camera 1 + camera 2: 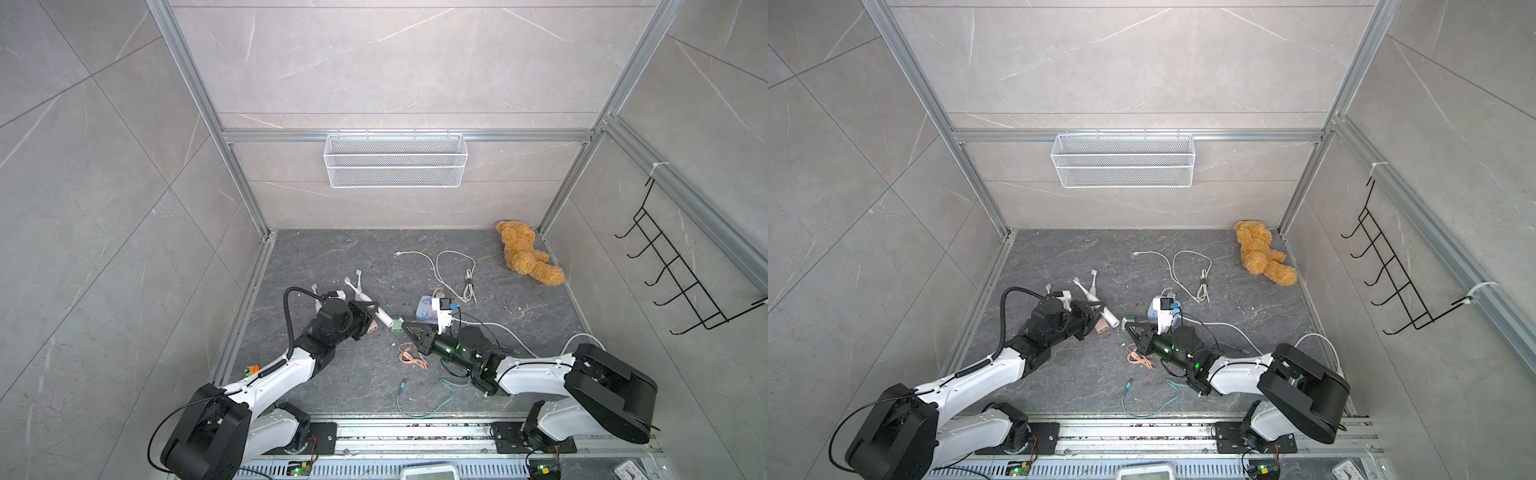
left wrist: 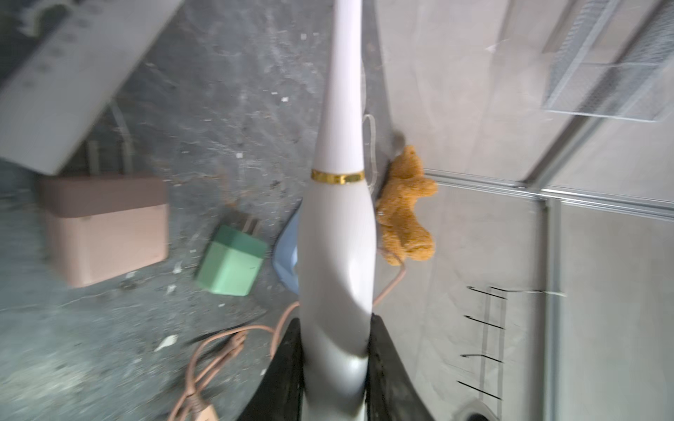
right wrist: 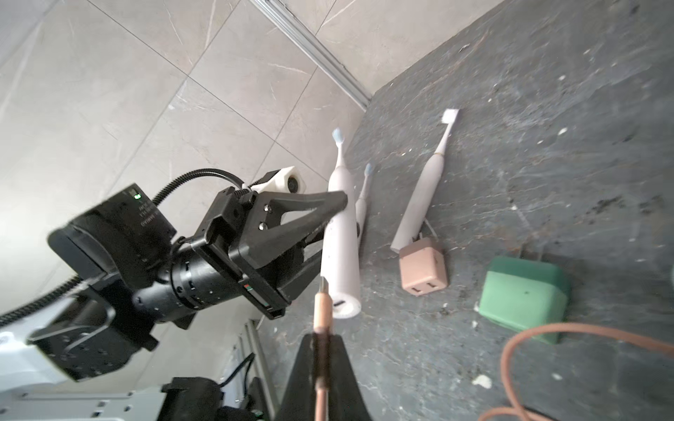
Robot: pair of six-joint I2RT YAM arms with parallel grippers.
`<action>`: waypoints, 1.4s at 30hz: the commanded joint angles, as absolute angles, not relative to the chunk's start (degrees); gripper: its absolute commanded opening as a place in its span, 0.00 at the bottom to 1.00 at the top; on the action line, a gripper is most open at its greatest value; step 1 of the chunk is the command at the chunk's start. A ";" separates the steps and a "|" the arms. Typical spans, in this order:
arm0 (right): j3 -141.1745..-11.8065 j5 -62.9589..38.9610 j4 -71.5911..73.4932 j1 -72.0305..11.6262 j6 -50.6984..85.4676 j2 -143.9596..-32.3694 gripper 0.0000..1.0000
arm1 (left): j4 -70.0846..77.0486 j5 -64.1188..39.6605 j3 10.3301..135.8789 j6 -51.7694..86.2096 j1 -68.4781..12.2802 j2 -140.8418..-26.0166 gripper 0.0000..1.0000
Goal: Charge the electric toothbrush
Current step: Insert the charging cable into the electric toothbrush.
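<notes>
Pink-white toothbrush (image 1: 384, 319) held over the desk (image 1: 332, 257) in a top view, base toward the right claw (image 1: 405, 327). Left wrist view: left claw (image 2: 335, 346) clamped partway shut around its handle. Right wrist view: right claw pinched nearly closed on the pink plug (image 3: 322, 300), tip just beside the base port (image 3: 339, 303); plug should square with the port, then push straight.

2 overhead views, wrists close, only left holding toothbrush (image 3: 341, 255)
</notes>
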State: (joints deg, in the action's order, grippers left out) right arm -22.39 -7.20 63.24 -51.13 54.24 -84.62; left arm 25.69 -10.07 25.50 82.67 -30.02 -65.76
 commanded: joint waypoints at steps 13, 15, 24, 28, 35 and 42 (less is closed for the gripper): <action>-23.02 -13.44 79.57 -49.47 70.54 -91.95 0.00 | 51.01 -3.79 20.41 84.97 -31.50 -64.14 0.00; -23.04 -13.29 81.87 -49.44 71.33 -93.17 0.00 | 51.71 -3.48 20.03 85.49 -31.51 -64.07 0.00; -23.77 -12.83 83.69 -49.31 71.83 -94.34 0.00 | 53.67 -3.01 18.94 86.62 -32.20 -64.05 0.00; -24.85 -13.56 83.53 -49.35 71.98 -94.82 0.00 | 54.22 -2.88 18.80 86.52 -32.63 -64.51 0.00; -24.10 -13.10 83.59 -49.32 70.78 -93.20 0.00 | 54.17 -2.49 18.48 86.00 -32.81 -64.26 0.00; -24.91 -12.96 82.73 -49.10 70.68 -93.58 0.00 | 55.12 -2.63 18.87 85.72 -32.96 -64.33 0.00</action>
State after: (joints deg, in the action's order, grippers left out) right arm -23.75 -13.06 80.47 -49.47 71.33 -93.01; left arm 50.13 -2.98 18.35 86.39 -32.64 -65.06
